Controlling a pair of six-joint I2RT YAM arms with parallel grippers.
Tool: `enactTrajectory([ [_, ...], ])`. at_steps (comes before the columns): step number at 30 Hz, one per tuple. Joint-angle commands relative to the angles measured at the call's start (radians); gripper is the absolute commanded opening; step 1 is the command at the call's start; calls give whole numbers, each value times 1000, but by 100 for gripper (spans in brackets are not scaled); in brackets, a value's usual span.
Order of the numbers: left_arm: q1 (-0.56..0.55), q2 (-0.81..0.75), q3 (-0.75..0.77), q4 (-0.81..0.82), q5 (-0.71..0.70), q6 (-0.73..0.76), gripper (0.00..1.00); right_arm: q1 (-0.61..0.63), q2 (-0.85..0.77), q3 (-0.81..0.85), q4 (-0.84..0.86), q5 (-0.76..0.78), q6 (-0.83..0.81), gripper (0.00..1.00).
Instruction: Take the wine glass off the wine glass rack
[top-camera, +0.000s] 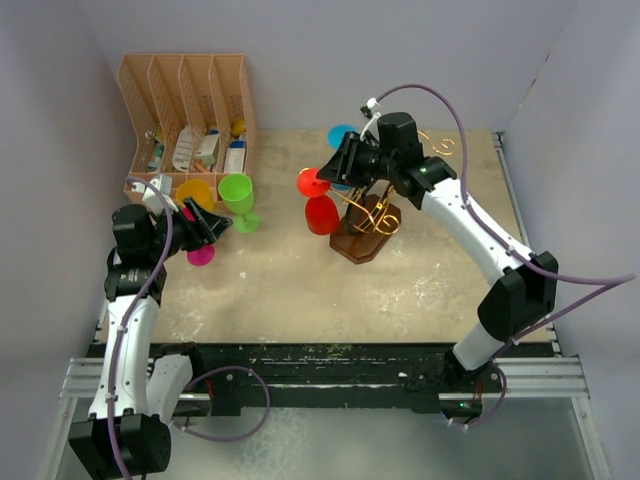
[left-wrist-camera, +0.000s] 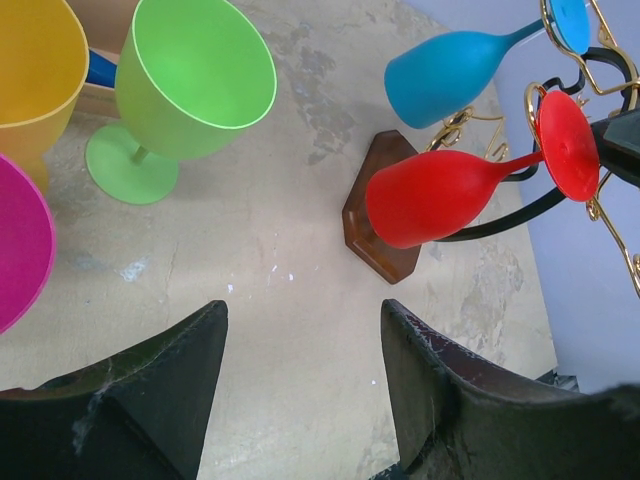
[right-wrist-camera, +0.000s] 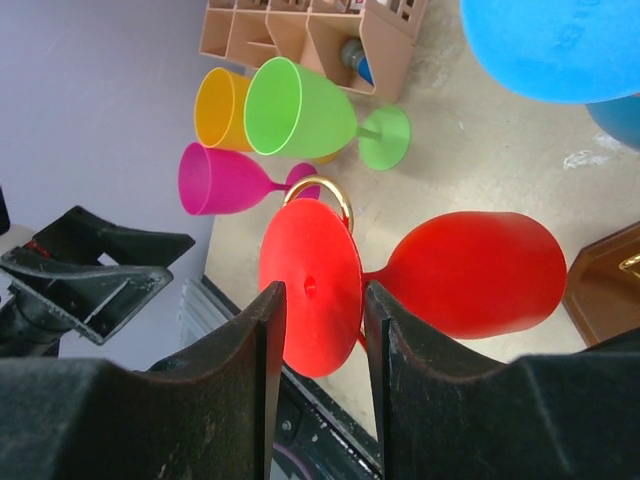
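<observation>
The gold wire wine glass rack (top-camera: 372, 218) stands on its dark wooden base (left-wrist-camera: 375, 235) at mid table. A red wine glass (top-camera: 321, 213) hangs from it, foot up, beside a gold scroll end (right-wrist-camera: 322, 192). My right gripper (top-camera: 325, 172) is closing on the red glass's round foot (right-wrist-camera: 310, 285), with one finger on each side of the disc in the right wrist view (right-wrist-camera: 322, 290). A blue wine glass (left-wrist-camera: 450, 75) hangs further back on the rack. My left gripper (top-camera: 213, 226) is open and empty above bare table (left-wrist-camera: 303, 305), left of the rack.
A green glass (top-camera: 238, 197), an orange glass (top-camera: 193, 192) and a pink glass (top-camera: 200, 255) stand near my left gripper. A tan slotted desk organizer (top-camera: 190, 100) holding small items stands at the back left. Walls close in the left and right sides.
</observation>
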Motion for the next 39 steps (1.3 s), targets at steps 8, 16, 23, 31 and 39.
enactTrajectory([
  [8, 4, 9, 36, 41, -2, 35, 66, -4, 6, 13, 66, -139, 17, 38],
  [16, 4, 5, 37, 35, -9, 36, 66, -4, 42, 23, 109, -141, 47, 37],
  [23, 4, 6, 37, 35, -7, 36, 66, -4, 56, 25, 163, -132, 57, 37],
  [31, 4, 8, 36, 35, -4, 34, 66, -5, 59, 30, 187, -133, 72, 37],
  [39, 3, 8, 36, 37, -3, 34, 66, -5, 53, 36, 196, -137, 69, 36],
])
